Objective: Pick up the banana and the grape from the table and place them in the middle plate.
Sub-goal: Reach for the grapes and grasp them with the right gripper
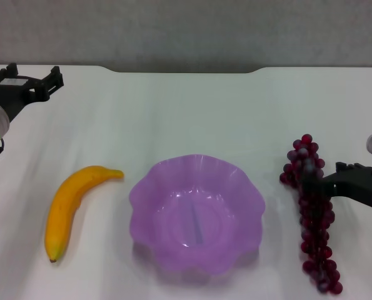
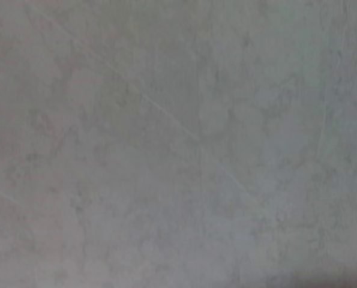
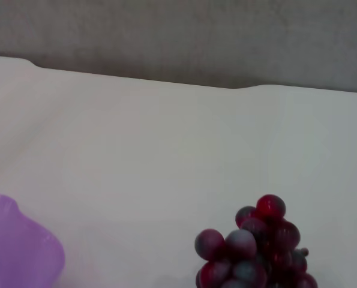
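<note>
**Right hand at the grape, plate bare**

Beside the middle plate (image 1: 197,215), on the robot's right, the grape (image 1: 312,209) lies lengthwise on the white bench (image 1: 192,112). The right hand (image 1: 311,180) reaches across the bunch's upper half from the outer side; whether it is clenched on the grapes cannot be told. On the plate's opposite side the banana (image 1: 70,209) lies on the bench, just apart from the rim. Well behind the banana, the left hand (image 1: 39,82) hangs near the bench's back edge, fingers spread.
</note>
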Motion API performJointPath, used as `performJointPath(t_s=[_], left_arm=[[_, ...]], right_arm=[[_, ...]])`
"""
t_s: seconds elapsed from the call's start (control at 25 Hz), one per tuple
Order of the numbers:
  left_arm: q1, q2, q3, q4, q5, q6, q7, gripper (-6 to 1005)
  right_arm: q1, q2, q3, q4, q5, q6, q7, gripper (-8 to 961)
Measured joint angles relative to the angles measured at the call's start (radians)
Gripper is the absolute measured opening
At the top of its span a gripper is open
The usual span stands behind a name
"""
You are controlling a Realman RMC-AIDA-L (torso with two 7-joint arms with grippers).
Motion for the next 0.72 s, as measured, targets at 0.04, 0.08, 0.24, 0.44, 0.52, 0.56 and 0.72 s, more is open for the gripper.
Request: performJointPath(t_s=[0.04,0.08,0.24,0.44,0.52,0.56,0.72], left_arm=[[0.000,0.000,0.000,0.000,0.000,0.000,0.000,880],[-0.001,0.000,0.000,0.000,0.000,0.001,0.000,880],[-0.003,-0.002,0.000,0.005,0.000,0.001,0.000,880],[-0.004,-0.003,0.000,0.002,0.000,0.001,0.001,880],[-0.005,-0.004,0.003,0.003,0.000,0.002,0.000,880],[-0.005,-0.004,0.005,0.003,0.000,0.002,0.000,880],[-0.009,-0.003,0.015,0.001,0.000,0.003,0.000,880]], right_arm=[[0.007,0.002,0.002,0.010,0.014,-0.004,-0.019,891],[0.015,0.005,0.004,0.022,0.035,-0.010,-0.047,891],[0.052,0.020,0.020,0.083,0.099,-0.018,-0.126,891],[0.099,0.026,0.023,0.167,0.173,-0.054,-0.200,891],[0.116,0.027,0.018,0.195,0.196,-0.064,-0.218,891],[0.123,0.028,0.017,0.205,0.208,-0.067,-0.227,891],[0.148,0.029,0.015,0.249,0.238,-0.083,-0.263,892]])
